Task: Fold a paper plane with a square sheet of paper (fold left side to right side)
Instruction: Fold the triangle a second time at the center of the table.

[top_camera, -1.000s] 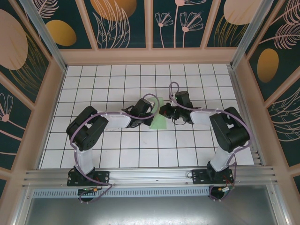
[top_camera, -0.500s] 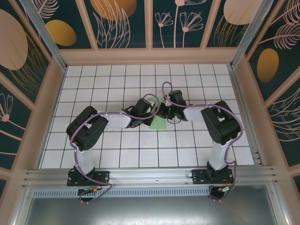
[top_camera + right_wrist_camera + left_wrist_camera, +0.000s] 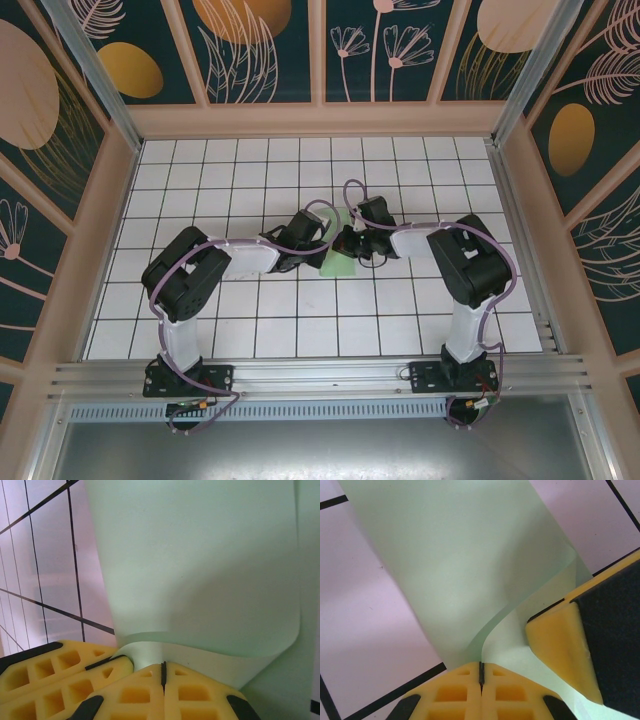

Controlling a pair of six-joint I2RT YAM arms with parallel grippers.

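Note:
The square sheet of paper (image 3: 339, 264) is pale mint green and lies partly folded at the table's middle, mostly hidden under both grippers. My left gripper (image 3: 324, 244) (image 3: 481, 666) is shut, and the curled edge of the paper's raised flap (image 3: 470, 570) runs into its jaw seam. From the right, my right gripper (image 3: 348, 241) (image 3: 163, 666) is shut with its tips against the paper (image 3: 200, 570), under the curling flap. Its yellow finger (image 3: 560, 645) sits close beside the left jaws. A finished paper plane is out of view.
The white tiled table (image 3: 250, 170) is walled by a wooden frame with patterned panels (image 3: 260, 50). The metal rail (image 3: 320, 378) holding both arm bases runs along the near edge. Both arms reach inward and their purple cables (image 3: 365, 190) loop above the paper.
My right arm has shifted a little left and down, keeping its gripper close to the paper and the left gripper. The left arm and the paper have stayed put.

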